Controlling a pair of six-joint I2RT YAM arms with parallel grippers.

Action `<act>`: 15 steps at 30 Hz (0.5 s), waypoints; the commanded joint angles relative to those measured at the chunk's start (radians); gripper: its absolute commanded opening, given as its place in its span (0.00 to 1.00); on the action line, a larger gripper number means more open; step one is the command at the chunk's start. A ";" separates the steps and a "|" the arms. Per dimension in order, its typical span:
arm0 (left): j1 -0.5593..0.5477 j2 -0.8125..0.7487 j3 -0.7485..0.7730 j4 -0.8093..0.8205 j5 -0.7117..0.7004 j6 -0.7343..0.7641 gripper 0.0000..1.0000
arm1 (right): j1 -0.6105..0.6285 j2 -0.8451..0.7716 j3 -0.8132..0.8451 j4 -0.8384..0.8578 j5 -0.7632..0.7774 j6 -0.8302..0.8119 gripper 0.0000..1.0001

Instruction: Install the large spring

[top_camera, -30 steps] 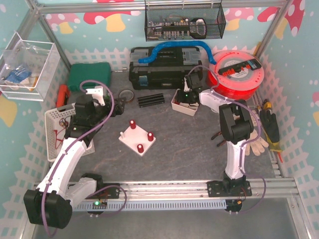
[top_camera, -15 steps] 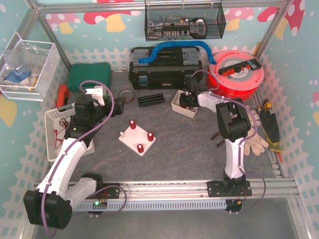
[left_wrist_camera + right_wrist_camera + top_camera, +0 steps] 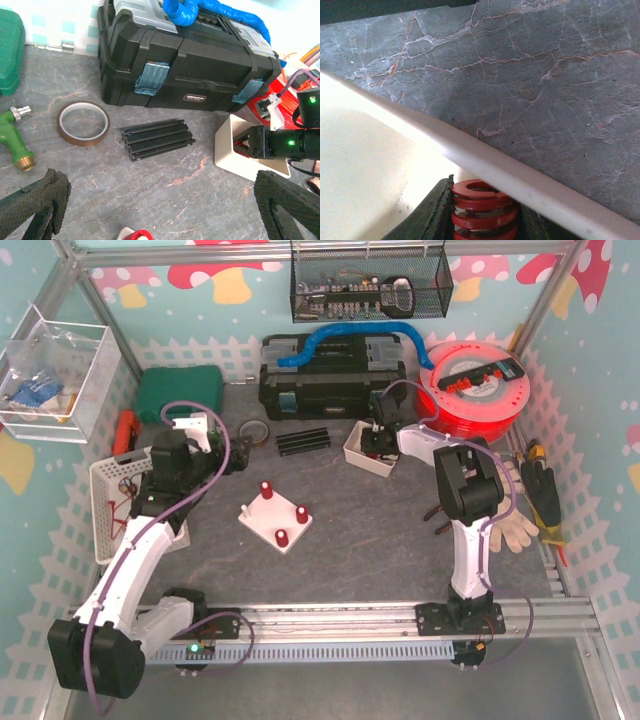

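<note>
In the white bin [image 3: 355, 455], at 1 o'clock from the peg plate [image 3: 273, 516], the right gripper [image 3: 378, 440] stands with jaws narrow, pressed to both sides of the red spring [image 3: 482, 202]. In the wrist view the spring lies hard against the bin's wall at its 2 o'clock. The left gripper [image 3: 160, 212] hangs wide and empty at 10 o'clock from the plate. Likely hazards: coils catching the rim on lifting and tipping the bin, or a shallow hold on round coils letting the spring squirt free.
</note>
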 commanded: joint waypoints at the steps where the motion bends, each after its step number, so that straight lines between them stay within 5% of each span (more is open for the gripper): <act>1: -0.006 0.008 -0.009 0.021 -0.006 0.017 0.99 | 0.003 -0.067 -0.029 0.020 -0.003 -0.058 0.11; 15: -0.009 0.009 -0.020 0.026 -0.003 0.002 0.99 | 0.002 -0.130 -0.064 0.043 -0.057 -0.105 0.10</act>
